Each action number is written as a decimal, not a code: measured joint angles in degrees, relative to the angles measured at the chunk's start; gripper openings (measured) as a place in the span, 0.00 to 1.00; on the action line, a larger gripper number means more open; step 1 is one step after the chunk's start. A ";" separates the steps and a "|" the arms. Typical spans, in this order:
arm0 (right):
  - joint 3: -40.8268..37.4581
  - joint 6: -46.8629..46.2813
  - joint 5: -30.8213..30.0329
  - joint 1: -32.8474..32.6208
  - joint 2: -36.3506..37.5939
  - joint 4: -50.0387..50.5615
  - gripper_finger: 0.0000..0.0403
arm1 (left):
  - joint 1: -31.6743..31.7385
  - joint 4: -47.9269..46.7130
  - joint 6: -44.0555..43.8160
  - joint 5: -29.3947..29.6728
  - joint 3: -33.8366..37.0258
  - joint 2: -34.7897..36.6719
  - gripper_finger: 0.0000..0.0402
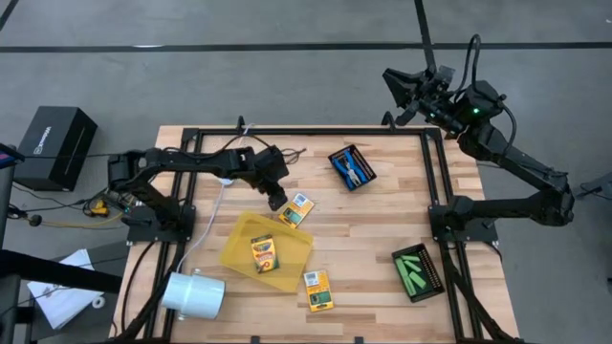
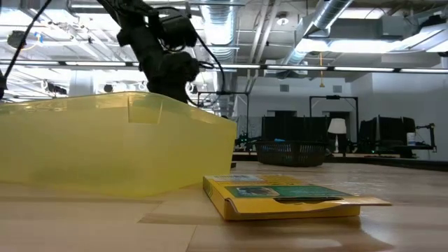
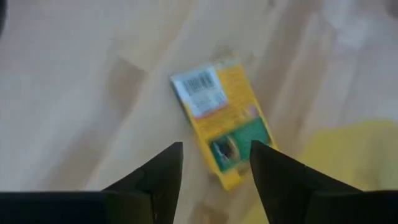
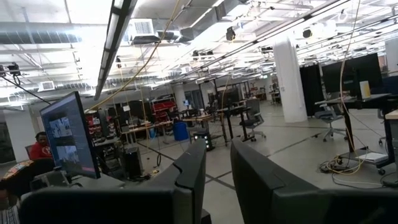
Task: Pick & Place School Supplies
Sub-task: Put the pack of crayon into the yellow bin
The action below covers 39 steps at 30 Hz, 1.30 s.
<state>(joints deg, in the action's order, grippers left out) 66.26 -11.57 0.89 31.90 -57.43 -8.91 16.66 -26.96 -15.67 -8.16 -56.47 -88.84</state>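
Our left claw (image 1: 276, 200) hangs partly open, empty, over a crayon box (image 1: 298, 209) lying at frame centre just beside the yellow tray (image 1: 239, 250). Closing off-centre could skid the box, or clip the tray's near rim. One box (image 1: 264, 253) lies in the tray, another (image 1: 318, 290) below it. Farther off, scissors (image 1: 353, 168) and green sticks (image 1: 415, 270) fill mesh trays. Our right claw (image 1: 400, 100), narrow and empty, waits beyond the tabletop (image 1: 373, 229), upper right.
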 joint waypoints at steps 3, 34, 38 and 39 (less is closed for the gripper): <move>0.00 0.00 1.12 0.00 0.00 0.28 0.17 | -1.12 0.72 -0.01 -2.54 0.03 -0.33 0.43; 12.38 -15.07 9.57 -28.14 -15.30 2.43 0.17 | -15.65 12.59 9.05 -16.41 0.00 11.32 0.36; 15.25 -16.81 9.41 -30.12 -17.00 4.50 0.17 | -19.66 12.70 9.45 -15.67 -0.02 10.99 0.36; 16.19 -16.87 9.33 -30.56 -17.44 5.83 0.17 | -20.88 12.63 9.28 -14.86 -0.04 10.79 0.36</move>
<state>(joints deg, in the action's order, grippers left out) 82.45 -28.44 10.22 1.34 -74.87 -3.08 -4.22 -14.34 -6.40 -23.02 -56.51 -78.05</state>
